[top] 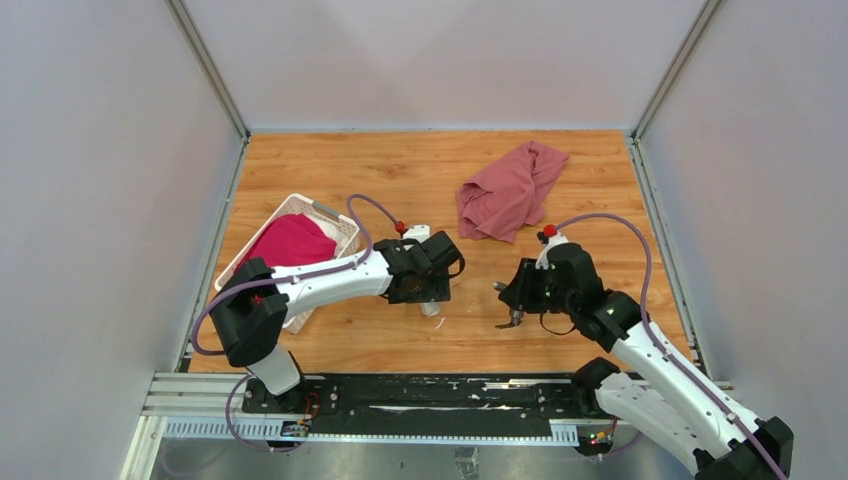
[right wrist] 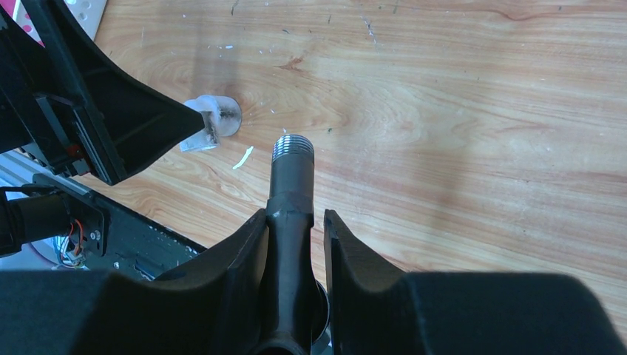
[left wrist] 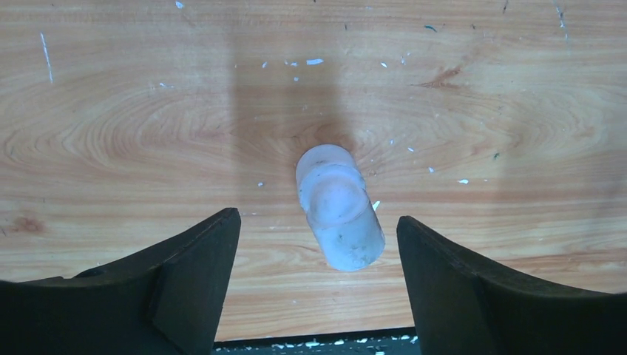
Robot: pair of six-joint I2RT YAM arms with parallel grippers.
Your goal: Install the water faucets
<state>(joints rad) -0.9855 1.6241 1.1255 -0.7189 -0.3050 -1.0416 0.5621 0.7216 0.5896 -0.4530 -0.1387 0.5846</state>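
- Left gripper (left wrist: 318, 220): jaws wide, holding nothing. The white fitting (left wrist: 339, 214) lies on its side on the table (left wrist: 111, 111) between them, untouched.
- Right gripper (right wrist: 296, 216): clamped on the dark tap (right wrist: 292, 174), threaded end protruding.
- Fitting appears light and smooth, probably prone to rolling; grip across its round body.
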